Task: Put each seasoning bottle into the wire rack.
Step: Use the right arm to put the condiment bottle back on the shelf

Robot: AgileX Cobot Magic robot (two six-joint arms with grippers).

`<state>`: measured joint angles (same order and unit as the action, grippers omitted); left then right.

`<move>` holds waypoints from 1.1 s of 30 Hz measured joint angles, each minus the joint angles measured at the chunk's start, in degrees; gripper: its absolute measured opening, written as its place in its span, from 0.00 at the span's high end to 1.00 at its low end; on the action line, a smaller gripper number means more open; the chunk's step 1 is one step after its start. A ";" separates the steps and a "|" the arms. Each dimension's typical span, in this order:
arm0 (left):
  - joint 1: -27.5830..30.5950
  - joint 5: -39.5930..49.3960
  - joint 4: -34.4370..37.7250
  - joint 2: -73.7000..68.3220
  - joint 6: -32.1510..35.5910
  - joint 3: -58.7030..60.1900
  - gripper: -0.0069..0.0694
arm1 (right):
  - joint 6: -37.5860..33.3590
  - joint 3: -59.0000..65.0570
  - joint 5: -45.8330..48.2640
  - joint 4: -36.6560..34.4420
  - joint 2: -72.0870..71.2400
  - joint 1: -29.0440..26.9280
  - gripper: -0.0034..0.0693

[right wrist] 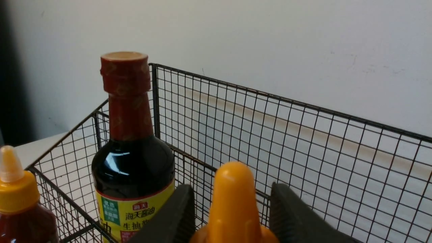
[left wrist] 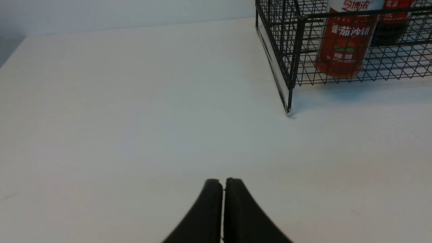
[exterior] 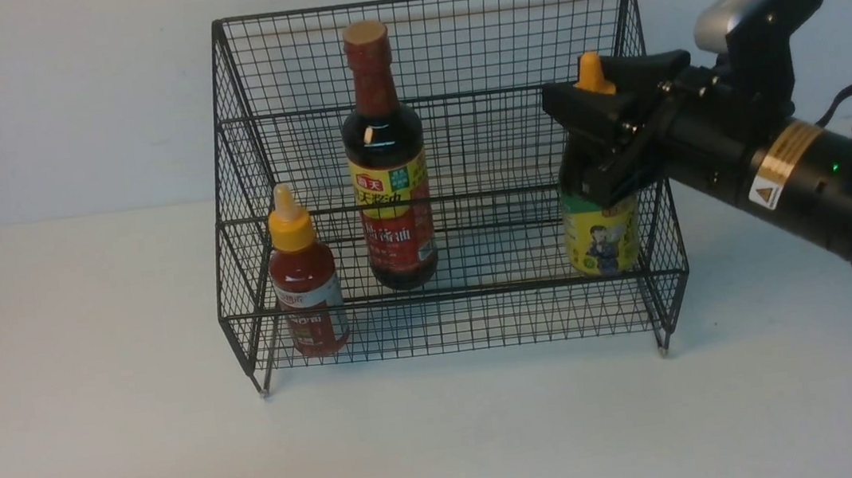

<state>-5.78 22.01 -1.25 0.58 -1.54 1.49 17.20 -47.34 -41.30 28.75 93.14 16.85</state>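
Black wire rack [exterior: 440, 189] holds all three bottles; right claw [exterior: 598, 141] grips the orange-nozzled bottle [exterior: 602, 231] (release pending); left claw [left wrist: 222, 184] closed, empty.

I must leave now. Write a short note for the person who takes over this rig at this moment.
Left claw: shut, empty, over bare table.
Right claw: closed around the yellow-labelled bottle, which is inside the wire rack at its right end; whether it stands on the mesh is unclear.
Red bottle and tall dark bottle: standing in the rack.
Left: open the right claw, withdraw.
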 joint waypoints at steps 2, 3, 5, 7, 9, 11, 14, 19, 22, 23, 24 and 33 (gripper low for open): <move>0.00 0.00 0.00 0.00 0.00 0.00 0.92 | 0.00 0.00 0.00 0.00 0.00 0.00 0.58; 0.00 0.00 0.00 0.00 0.00 0.00 0.92 | 0.00 0.00 0.00 0.00 0.06 0.00 0.58; 0.00 0.00 0.00 0.00 0.00 0.00 0.92 | 0.00 0.00 -0.29 0.00 0.39 0.00 0.58; 0.00 0.00 0.00 0.00 0.00 0.00 0.92 | 0.00 0.00 -0.59 0.00 0.97 0.00 0.58; 0.00 0.00 0.00 0.00 0.00 0.00 0.92 | -0.02 0.00 -1.15 0.00 1.69 0.00 0.58; 0.00 0.00 0.00 0.00 0.00 0.00 0.92 | -0.02 0.00 -1.56 0.00 2.57 0.00 0.58; 0.00 0.00 0.00 0.00 0.00 0.00 0.92 | 1.21 0.00 -3.41 0.13 4.28 0.00 0.58; 0.00 0.00 0.00 0.00 0.00 0.00 0.92 | 3.85 0.02 -5.97 0.13 6.24 0.01 0.58; 0.00 0.00 0.00 0.00 0.00 0.00 0.92 | 4.20 0.20 -6.86 0.17 7.94 0.01 0.58; 0.00 0.00 0.00 0.00 0.00 0.00 0.92 | 4.32 0.27 -7.01 0.17 8.33 0.01 0.58; 0.00 0.00 0.00 0.00 0.00 0.00 0.92 | 4.32 0.37 -7.13 0.17 8.62 0.01 0.58; 0.00 0.00 0.00 0.00 0.00 0.00 0.92 | 4.32 0.87 -7.53 0.24 9.21 0.01 0.58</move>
<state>-5.78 22.01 -1.25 0.58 -1.54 1.49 21.52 -46.47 -48.83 28.99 102.35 16.86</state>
